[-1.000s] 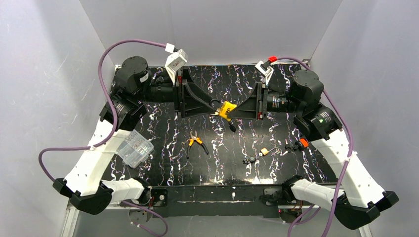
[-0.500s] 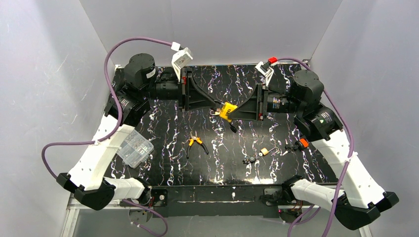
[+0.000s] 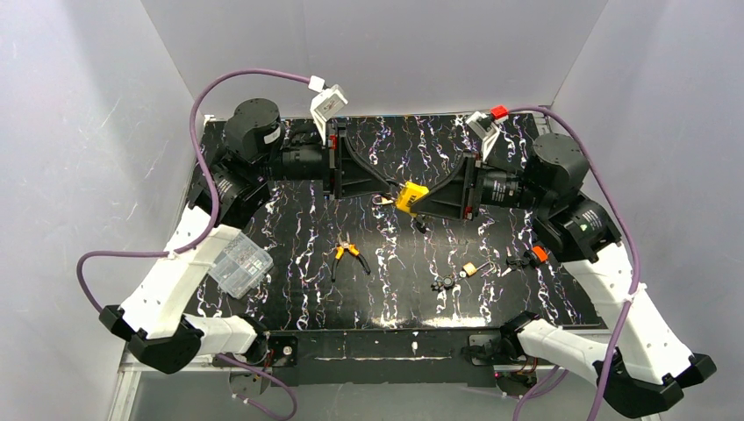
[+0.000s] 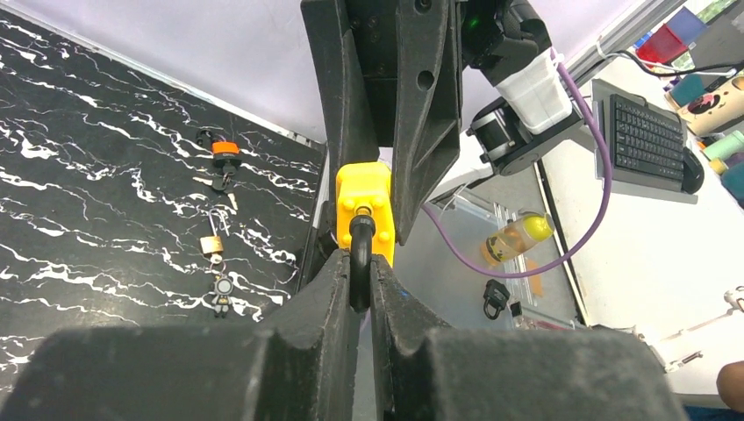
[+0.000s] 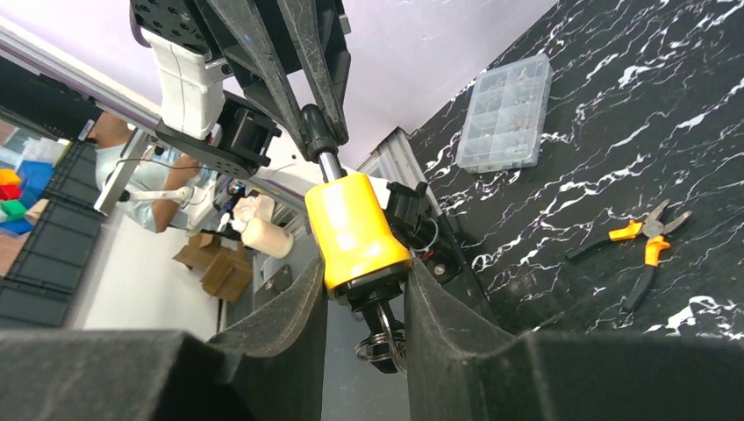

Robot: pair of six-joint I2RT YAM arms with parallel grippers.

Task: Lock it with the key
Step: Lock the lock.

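your left gripper (image 4: 361, 267) is clamping tight on the padlock (image 3: 411, 196) by its shackle (image 4: 359, 232), right gripper (image 5: 362, 270) is squeezing its yellow body, so it's hanging mid-air between them, key (image 5: 375, 298) sticking out underneath. clear box (image 3: 239, 263) on the left looks empty.

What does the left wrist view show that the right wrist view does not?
Only the left wrist view: a small brass padlock and an orange-capped black item. Only the right wrist view: the clear parts box, the pliers, the key ring under the lock. Both: the yellow padlock, its shackle in the left gripper, its body in the right gripper.
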